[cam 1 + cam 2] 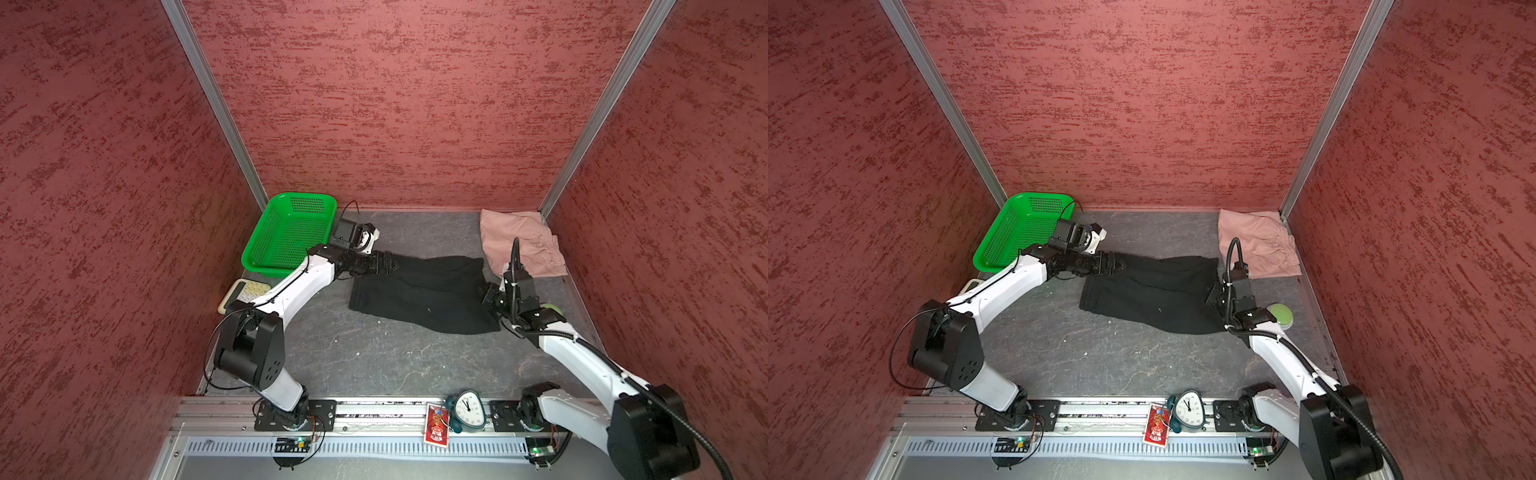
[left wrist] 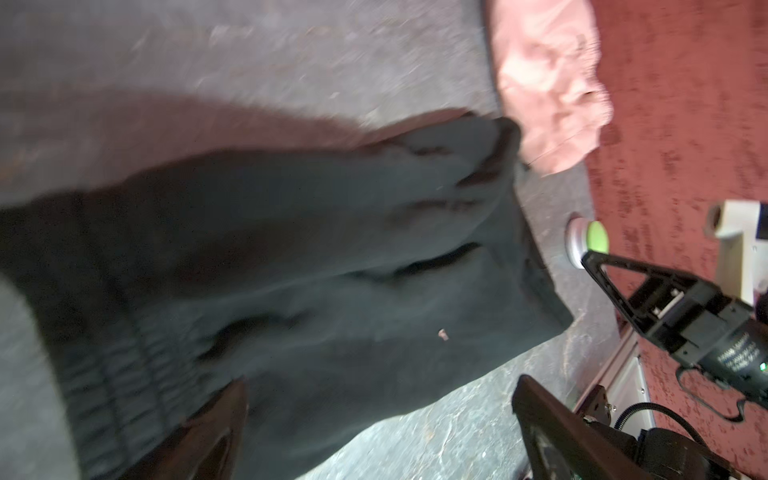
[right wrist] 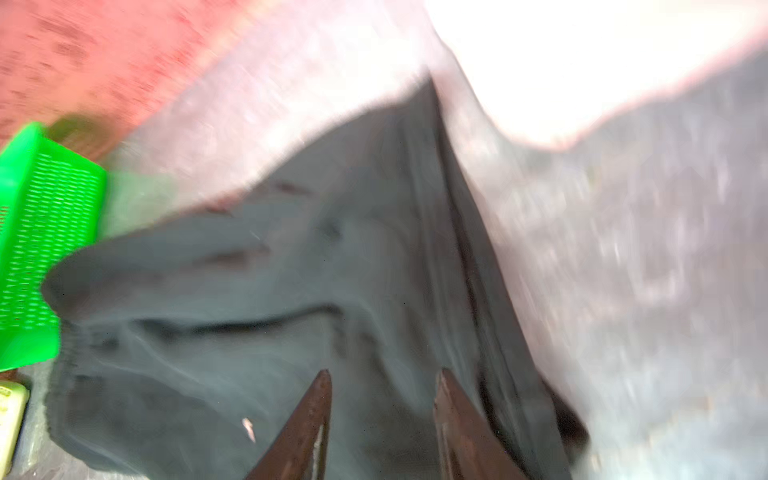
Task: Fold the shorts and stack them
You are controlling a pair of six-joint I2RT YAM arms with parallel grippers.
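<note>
Though creased, black shorts (image 1: 419, 295) between left pincer (image 1: 388, 262) and right pincer (image 1: 485, 291).

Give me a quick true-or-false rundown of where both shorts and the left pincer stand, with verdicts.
1. The pink shorts lie in the basket. False: they lie on the table in the far right corner, well apart from the basket.
2. The black shorts lie on the table between the two arms. True.
3. The left pincer is open. True.
4. The black shorts are stacked on the pink shorts. False: they lie beside them on the table, not on top.
5. A clock stands at the front rail. True.
</note>
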